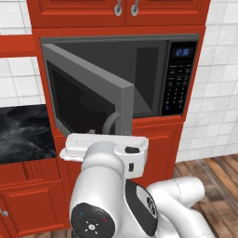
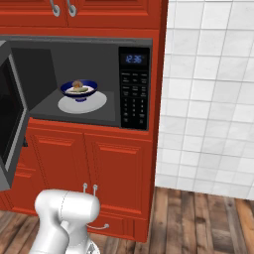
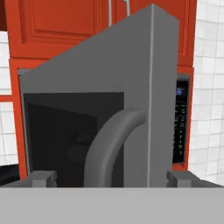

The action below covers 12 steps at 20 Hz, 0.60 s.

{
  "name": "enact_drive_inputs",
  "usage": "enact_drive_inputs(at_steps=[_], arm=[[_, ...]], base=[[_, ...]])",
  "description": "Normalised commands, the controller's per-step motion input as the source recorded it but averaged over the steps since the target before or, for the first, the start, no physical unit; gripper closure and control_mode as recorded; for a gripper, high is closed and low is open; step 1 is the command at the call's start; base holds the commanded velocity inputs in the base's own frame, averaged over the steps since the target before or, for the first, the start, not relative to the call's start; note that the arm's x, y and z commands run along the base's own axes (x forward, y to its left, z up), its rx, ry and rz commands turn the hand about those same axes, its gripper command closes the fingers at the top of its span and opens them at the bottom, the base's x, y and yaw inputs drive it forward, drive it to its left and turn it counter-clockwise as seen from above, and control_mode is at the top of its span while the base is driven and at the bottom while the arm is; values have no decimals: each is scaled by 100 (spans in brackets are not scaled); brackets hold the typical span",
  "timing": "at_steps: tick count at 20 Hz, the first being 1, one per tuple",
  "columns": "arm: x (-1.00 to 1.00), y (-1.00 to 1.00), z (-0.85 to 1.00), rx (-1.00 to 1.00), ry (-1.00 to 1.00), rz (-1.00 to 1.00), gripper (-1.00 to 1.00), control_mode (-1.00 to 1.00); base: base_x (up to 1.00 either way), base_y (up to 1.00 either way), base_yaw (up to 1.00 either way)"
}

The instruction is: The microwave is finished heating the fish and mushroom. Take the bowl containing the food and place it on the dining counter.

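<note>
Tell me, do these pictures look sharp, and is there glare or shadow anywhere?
Right base view: sharp; the bowl sits clearly lit inside the microwave. Left base view: the open door's glass is dark, without glare. Hand view: the handle looms huge and soft-edged between the gripper fingertips.

My end effector [image 3: 111, 177] points straight at the microwave [image 3: 131, 87] door, whose grey steel face and dark glass pane stand close ahead of me. My two finger tips [image 3: 41, 177] sit wide apart, one to each side, and the curved grey handle [image 3: 109, 144] rises in the gap between them, touching neither. The door's outer edge runs upward just right of the handle. Beyond that edge, further right, a strip of the black keypad panel [image 3: 180, 127] shows with a blue display at its top. Red cabinets [image 3: 61, 22] lie above the door, and white wall tiles [image 3: 208, 87] to the far right.
</note>
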Motion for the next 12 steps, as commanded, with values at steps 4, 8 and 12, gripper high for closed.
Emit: enact_drive_inputs(at_steps=[4, 8, 12], arm=[[11, 12, 0, 0, 0, -9, -100, -100], [-12, -1, 0, 0, 0, -1, -100, -100], [-86, -11, -11, 0, 0, 0, -100, -100]], base=[[0, 0, 0], [0, 0, 0], [0, 0, 0]])
